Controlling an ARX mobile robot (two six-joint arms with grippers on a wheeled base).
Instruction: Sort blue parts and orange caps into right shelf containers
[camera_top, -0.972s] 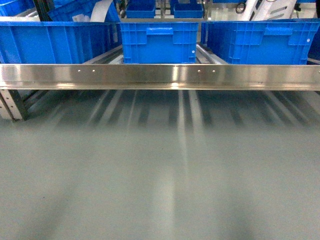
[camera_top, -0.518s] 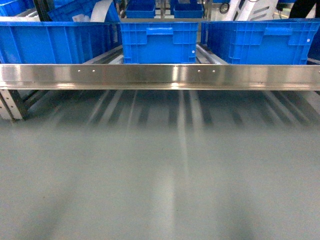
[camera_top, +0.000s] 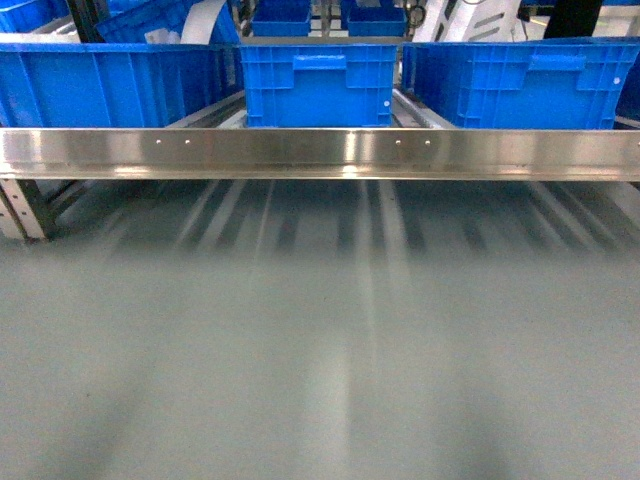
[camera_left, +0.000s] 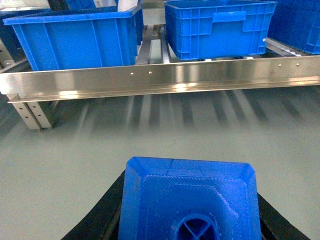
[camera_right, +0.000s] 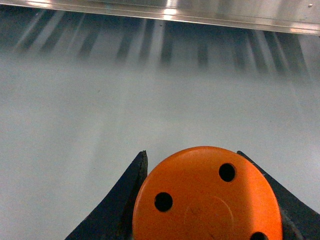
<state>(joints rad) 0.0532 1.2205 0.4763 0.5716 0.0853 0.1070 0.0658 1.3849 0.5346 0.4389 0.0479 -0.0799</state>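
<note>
Left end effector closed on blue part, right end effector closed on orange cap, both low over grey floor, short of steel shelf rail, blue crates behind it

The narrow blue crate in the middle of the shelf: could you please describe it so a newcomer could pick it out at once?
Start at the shiny stainless-steel shelf with its long flat front rail. Behind that rail stand three large blue plastic crates; take the centre crate, between the wide left crate and the wide right crate. It shows its short end, with a raised bar handle near the rim, and looks narrower.
</note>
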